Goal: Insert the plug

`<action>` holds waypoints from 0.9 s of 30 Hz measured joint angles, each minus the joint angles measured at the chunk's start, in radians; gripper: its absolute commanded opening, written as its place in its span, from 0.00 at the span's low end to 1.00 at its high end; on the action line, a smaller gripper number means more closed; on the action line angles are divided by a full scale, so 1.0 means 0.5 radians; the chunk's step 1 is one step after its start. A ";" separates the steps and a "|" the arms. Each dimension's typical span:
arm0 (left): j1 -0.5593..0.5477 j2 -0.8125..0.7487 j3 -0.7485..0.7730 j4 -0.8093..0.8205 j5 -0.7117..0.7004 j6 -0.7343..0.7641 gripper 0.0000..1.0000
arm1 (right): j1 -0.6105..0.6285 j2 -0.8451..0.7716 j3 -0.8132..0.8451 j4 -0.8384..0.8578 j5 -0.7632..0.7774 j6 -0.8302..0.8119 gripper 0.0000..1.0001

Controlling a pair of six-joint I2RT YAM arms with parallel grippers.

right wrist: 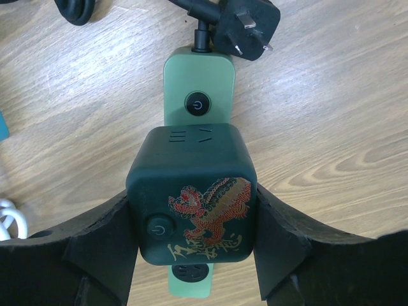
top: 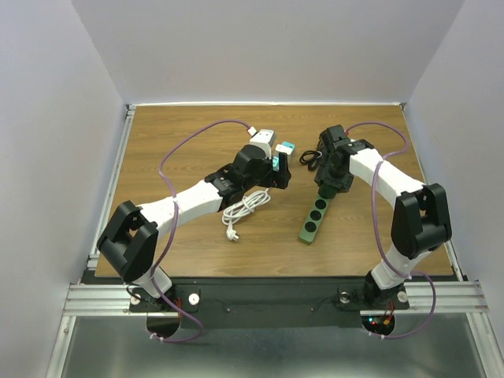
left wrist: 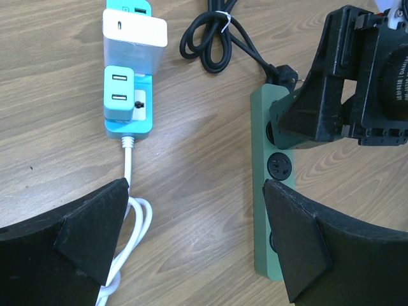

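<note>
cube adapter [right wrist: 191, 197] over green strip [right wrist: 197, 83], plug [right wrist: 245, 29] beyond

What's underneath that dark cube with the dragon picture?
A green power strip lies under the cube. Its round button shows beyond it, and part of one socket nearer. The sockets directly beneath are covered, so whether it is plugged in cannot be seen.

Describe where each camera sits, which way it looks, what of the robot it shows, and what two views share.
Top external: above and behind the bases, looking down on the wooden table; both arms show.
Left wrist: on the left arm, looking down at the turquoise power strip; the open left gripper frames the bottom.
Right wrist: on the right arm, looking down at the dragon-printed cube adapter clamped in the right gripper.
Shared: the green power strip appears in all three.
</note>
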 measured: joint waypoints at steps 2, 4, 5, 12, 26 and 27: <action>0.000 -0.001 0.000 0.003 -0.001 0.000 0.99 | 0.018 0.009 0.005 0.000 0.012 0.005 0.00; 0.000 -0.001 -0.002 0.004 -0.002 0.001 0.99 | 0.038 0.013 0.007 0.002 0.033 0.011 0.00; 0.000 -0.001 -0.003 0.004 -0.002 0.001 0.99 | 0.044 0.013 0.006 0.002 0.046 0.014 0.00; 0.000 -0.008 -0.031 0.010 -0.005 0.001 0.99 | 0.063 -0.060 -0.134 0.142 0.086 0.091 0.00; 0.001 -0.026 -0.031 0.012 -0.006 0.001 0.99 | 0.063 -0.084 -0.219 0.254 0.146 0.176 0.00; 0.001 -0.028 -0.032 0.012 -0.007 0.001 0.99 | 0.063 -0.070 -0.208 0.253 0.159 0.174 0.00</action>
